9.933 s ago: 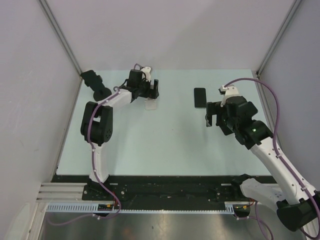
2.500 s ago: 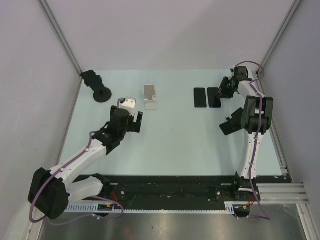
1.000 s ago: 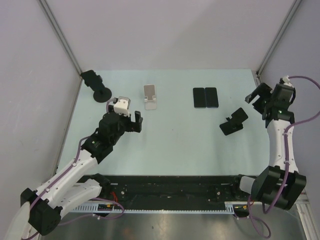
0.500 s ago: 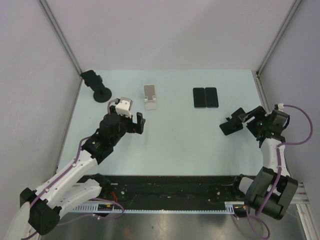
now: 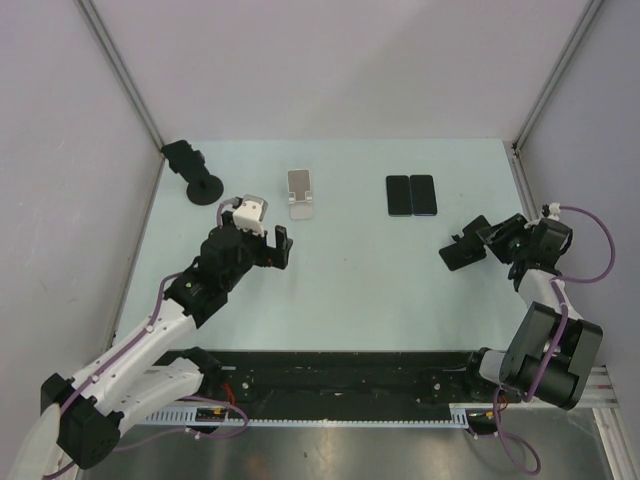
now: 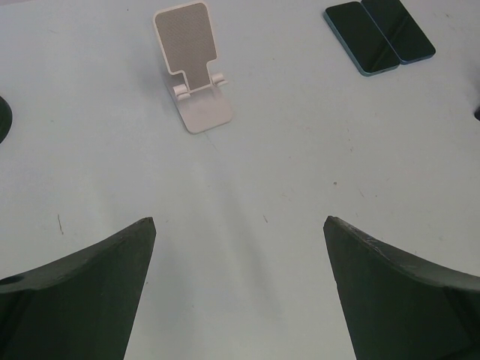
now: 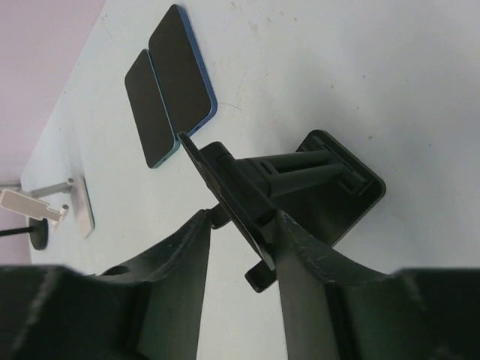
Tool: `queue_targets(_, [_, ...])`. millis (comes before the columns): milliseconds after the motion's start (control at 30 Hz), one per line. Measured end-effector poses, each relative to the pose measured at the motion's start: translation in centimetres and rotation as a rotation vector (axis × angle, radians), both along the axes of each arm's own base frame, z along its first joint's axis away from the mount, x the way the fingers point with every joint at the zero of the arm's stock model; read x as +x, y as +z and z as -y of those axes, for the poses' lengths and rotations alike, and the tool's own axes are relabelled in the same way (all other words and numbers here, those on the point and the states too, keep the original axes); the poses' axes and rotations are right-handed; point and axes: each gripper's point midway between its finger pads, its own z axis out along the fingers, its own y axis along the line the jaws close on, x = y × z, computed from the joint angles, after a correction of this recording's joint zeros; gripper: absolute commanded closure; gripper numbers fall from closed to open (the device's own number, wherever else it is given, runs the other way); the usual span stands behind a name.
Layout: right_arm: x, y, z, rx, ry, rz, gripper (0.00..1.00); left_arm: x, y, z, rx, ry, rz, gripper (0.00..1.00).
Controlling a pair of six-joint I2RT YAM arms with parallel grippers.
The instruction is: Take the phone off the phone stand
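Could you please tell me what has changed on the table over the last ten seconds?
A second phone now lies beside the first phone. The right hand swung away, then back, and now straddles the upright plate of the black stand; grip unclear. The left hand, open, drew back from the white stand. White stand and black mount stayed put.

Bright, even overhead light, soft faint shadows, no glare; wrist-cam foregrounds slightly blurry.
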Motion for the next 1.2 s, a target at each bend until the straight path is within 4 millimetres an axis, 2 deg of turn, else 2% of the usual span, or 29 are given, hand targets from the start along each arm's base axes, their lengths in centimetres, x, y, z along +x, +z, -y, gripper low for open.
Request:
queue_targets(200, [0.6,0.3,-1.1,-0.020,0.066,0.032,0.92,-0.1,-0.4,0.4,0.001,-0.021,-0.015,0.00])
queue_targets(300, [0.8,0.7,-2.2,-0.034,0.110,0.053,1.00,-0.1,-0.6,0.6,0.000,-0.033,-0.022,0.00])
queue_targets(400, [0.8,1.3,-3.8,-0.034,0.163,0.071,1.00,-0.3,-0.8,1.0,-0.004,-0.054,-0.031,0.00])
queue_targets(567, [0.6,2.5,-9.1,-0.025,0.315,0.112,1.00,-0.6,-1.6,2.0,-0.016,-0.097,-0.070,0.00])
queue_targets(700, [-0.1,4.2,-15.3,-0.010,0.480,0.174,1.00,-0.9,-2.8,3.2,-0.014,-0.146,-0.117,0.00])
queue_targets(833, [-1.9,4.9,-21.4,0.011,0.638,0.204,1.00,-1.7,-3.3,5.1,-0.032,-0.206,-0.161,0.00])
queue_targets(933, [-3.4,5.5,-25.0,0.029,0.730,0.217,1.00,-2.3,-2.8,6.7,-0.049,-0.248,-0.170,0.00])
queue_targets(1067, [-4.8,6.3,-28.5,0.042,0.808,0.235,1.00,-2.8,-1.6,9.1,-0.070,-0.298,-0.171,0.00])
queue_targets(1200, [-6.0,6.8,-30.9,0.053,0.864,0.245,1.00,-3.1,-1.3,10.9,-0.065,-0.323,-0.172,0.00])
